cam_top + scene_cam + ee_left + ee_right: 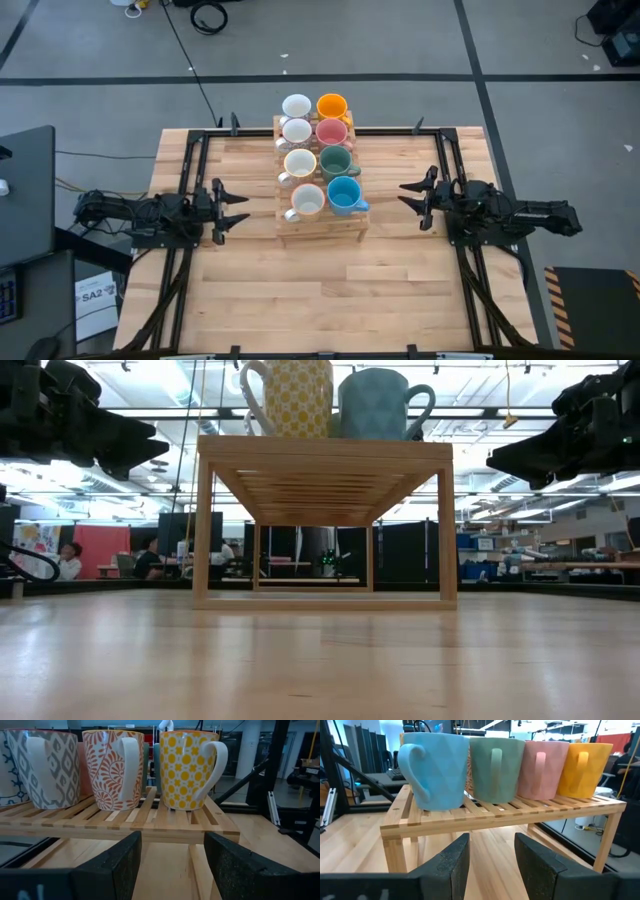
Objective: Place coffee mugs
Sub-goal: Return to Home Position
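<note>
at the left of the high view my left gripper (pixel 240 208) hangs over the table (pixel 330 300), level with the lowest row of mugs. it is near the wooden shelf (pixel 322 232) but apart from it, with its fingers spread wide and holding nothing. in the left wrist view the two dark fingers (pixel 112 870) stand well apart, facing the shelf's long edge. in the middle of the high view the shelf carries all eight mugs in two columns of four. the left column is four cream mugs (pixel 296 106). the left wrist view shows them patterned on the outside, with a grey-patterned mug (pixel 47 765), an orange-patterned mug (pixel 112 767) and a yellow-dotted mug (pixel 187 767) side by side on the slats. the right column runs, from the top of the frame down, orange mug (pixel 332 106), pink mug (pixel 331 132), green mug (pixel 335 161), blue mug (pixel 343 194). each stands just beside its cream neighbour. at the right of the frame my right gripper (pixel 405 197) hangs level with the blue mug, apart from the shelf, partly open and empty.
</note>
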Controlling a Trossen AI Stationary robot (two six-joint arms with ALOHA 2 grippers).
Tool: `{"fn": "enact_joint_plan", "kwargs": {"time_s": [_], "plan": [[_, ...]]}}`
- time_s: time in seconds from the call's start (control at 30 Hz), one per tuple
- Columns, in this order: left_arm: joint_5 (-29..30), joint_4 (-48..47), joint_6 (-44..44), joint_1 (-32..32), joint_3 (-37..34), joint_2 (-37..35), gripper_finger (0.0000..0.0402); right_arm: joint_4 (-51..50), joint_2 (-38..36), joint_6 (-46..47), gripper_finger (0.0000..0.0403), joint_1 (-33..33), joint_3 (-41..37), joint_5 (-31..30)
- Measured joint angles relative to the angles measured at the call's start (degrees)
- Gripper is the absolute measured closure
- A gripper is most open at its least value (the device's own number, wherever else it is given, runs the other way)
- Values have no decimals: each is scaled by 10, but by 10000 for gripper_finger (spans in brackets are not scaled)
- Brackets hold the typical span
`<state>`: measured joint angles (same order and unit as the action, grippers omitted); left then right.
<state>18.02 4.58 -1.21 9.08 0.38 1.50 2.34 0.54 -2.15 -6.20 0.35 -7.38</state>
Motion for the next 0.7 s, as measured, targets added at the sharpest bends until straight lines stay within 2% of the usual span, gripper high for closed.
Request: {"fn": "enact_joint_plan", "kwargs": {"time_s": [0.7], "plan": [[2,15,-1,0,0,0,178,1,0,1,241,0,0,0]]}}
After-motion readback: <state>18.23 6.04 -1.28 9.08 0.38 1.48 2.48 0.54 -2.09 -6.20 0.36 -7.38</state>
